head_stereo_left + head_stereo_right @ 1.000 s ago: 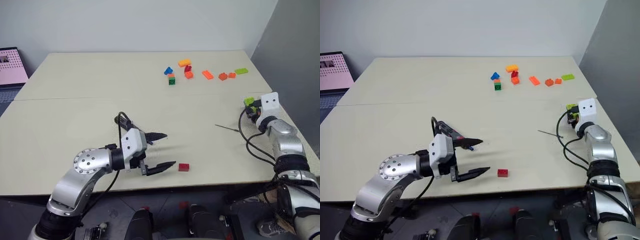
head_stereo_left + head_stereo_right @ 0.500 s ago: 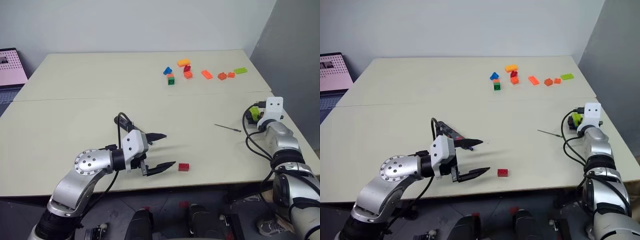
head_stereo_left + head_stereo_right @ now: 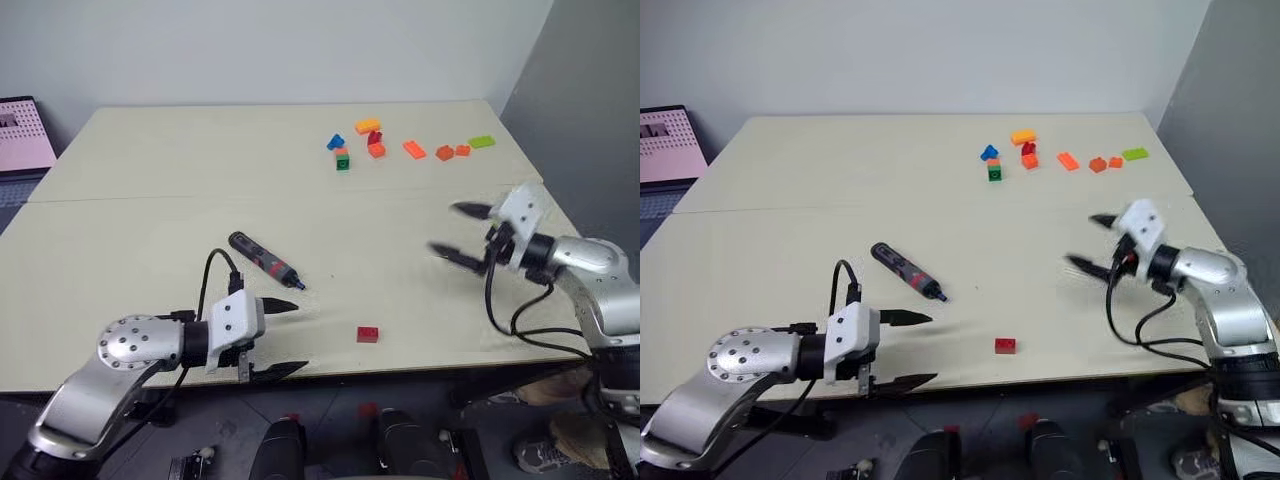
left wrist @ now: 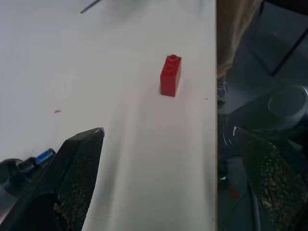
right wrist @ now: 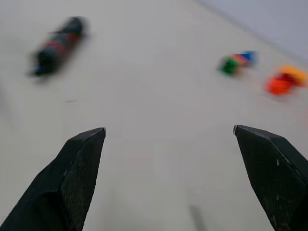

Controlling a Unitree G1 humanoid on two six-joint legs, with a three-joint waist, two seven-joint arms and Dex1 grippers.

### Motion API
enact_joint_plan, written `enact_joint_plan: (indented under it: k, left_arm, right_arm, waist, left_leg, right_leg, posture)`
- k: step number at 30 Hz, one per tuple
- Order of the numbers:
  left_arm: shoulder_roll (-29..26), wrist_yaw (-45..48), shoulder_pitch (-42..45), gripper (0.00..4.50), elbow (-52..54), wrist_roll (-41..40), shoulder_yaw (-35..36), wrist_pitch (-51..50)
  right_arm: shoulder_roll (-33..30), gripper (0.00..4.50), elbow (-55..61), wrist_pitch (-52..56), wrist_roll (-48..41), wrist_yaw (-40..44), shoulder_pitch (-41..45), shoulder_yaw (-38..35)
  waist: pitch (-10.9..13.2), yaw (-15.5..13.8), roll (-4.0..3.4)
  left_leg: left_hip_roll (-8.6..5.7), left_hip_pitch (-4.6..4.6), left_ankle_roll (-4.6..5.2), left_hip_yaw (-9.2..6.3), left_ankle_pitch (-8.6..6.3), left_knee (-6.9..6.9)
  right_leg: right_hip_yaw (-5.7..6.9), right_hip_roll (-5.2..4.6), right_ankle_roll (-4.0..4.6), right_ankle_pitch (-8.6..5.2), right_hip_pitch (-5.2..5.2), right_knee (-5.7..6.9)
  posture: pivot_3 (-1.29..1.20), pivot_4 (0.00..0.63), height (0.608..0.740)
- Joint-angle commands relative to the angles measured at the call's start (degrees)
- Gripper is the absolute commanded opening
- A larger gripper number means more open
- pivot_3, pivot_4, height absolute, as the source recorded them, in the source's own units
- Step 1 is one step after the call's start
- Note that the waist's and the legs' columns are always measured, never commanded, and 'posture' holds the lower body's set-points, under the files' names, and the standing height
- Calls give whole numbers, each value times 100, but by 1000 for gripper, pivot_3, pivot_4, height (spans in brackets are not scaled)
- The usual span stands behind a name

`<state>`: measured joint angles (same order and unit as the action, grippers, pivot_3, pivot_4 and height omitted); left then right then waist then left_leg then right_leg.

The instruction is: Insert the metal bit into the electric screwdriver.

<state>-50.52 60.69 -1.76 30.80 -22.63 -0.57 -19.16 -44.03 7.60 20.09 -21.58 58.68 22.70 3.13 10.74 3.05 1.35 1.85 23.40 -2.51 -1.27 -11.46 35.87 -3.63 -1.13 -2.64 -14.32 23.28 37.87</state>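
Left eye view: your left gripper [image 3: 285,338] hung at bench [image 3: 150,230] front edge, jaws wide, empty. Screwdriver [image 3: 264,261] lay on bench just beyond it. Your right gripper [image 3: 462,233] hovered over bench, jaws wide, empty. Red brick [image 3: 368,334] lay between them.

Evenly and brightly lit from overhead, with soft, faint shadows only on the pale table [image 3: 150,230]. No glare. Head views sharp, except for motion smear on the right gripper [image 3: 462,233] (fingers ghosted). Right wrist view heavily blurred: electric screwdriver [image 5: 58,45] and coloured bricks [image 5: 262,74] reduced to smudges. Left wrist view crisper, washed pale, red brick [image 4: 170,75] clear.
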Motion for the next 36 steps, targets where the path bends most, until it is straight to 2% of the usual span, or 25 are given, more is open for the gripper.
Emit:
enact_joint_plan:
  k: [1, 8, 15, 16, 18, 23, 30, 31, 36]
  left_arm:
    - [-29, 28, -41, 4500, 279, -120, 133, 81]
    - [24, -86, -262, 4500, 419, 9, 65, 134]
    - [41, -144, -321, 4500, 434, 49, 31, 174]
    - [39, -144, -327, 4500, 415, 69, 23, 204]
    - [43, -144, -334, 4500, 386, 94, 11, 241]
    - [83, -157, -358, 4500, 379, 95, -9, 258]
    - [151, -174, -301, 4500, 344, 126, -79, 282]
    - [171, -178, -273, 4500, 328, 122, -85, 279]
    - [395, -309, -55, 4500, 249, 43, -102, 262]
  right_arm:
    - [-250, 4469, 659, 364, -135, 599, -216, 427]
    - [278, 4469, 548, 89, 495, 589, -297, 1426]
    - [990, 4469, -14, -146, 843, 315, -244, 1716]
    - [1038, 4117, -78, -188, 884, 316, -250, 1737]
    - [1055, 3842, -163, -281, 948, 353, -289, 1764]
    - [1038, 2590, -202, -390, 1014, 400, -364, 1736]
    - [1005, 701, -186, -589, 1171, 401, -445, 1743]
    - [1002, 512, -183, -607, 1169, 399, -449, 1723]
    - [934, 496, -57, -554, 1021, 219, -515, 1358]
  waist:
    - [0, -24, 1]
    - [2, -23, 5]
    - [2, -28, 6]
    - [2, -28, 6]
    - [2, -29, 7]
    - [2, -31, 7]
    - [2, -33, 7]
    - [2, -33, 7]
    - [2, -37, 7]
  left_leg:
    - [-1, 2, 0, 1, 0, 0]
    - [1, 6, -1, 2, -1, -6]
    - [0, 24, -1, 1, -1, -6]
    - [0, 24, -1, 0, -1, -6]
    - [-1, 26, -1, -1, -1, -5]
    - [-1, 27, -1, -1, -1, -6]
    - [-1, 27, -1, -1, -1, -6]
    - [-1, 27, -1, -1, -1, -5]
    - [-1, 27, -1, -1, -1, -5]
  right_leg:
    - [-1, -3, 0, 0, 1, -4]
    - [1, -3, 0, 0, 10, -14]
    - [5, -1, 0, 0, 24, -13]
    - [6, -1, -1, 0, 24, -13]
    - [7, -1, -1, 0, 25, -12]
    - [8, 0, -1, 0, 26, -12]
    - [8, 0, -1, 0, 26, -12]
    - [7, 0, -1, 0, 26, -12]
    - [8, 0, -1, 0, 25, -11]
  posture:
    - [0, 150, 740]
    - [0, 150, 740]
    - [0, 150, 740]
    - [0, 150, 740]
    - [0, 150, 740]
    - [0, 150, 740]
    - [0, 150, 740]
    - [0, 150, 740]
    - [0, 150, 740]
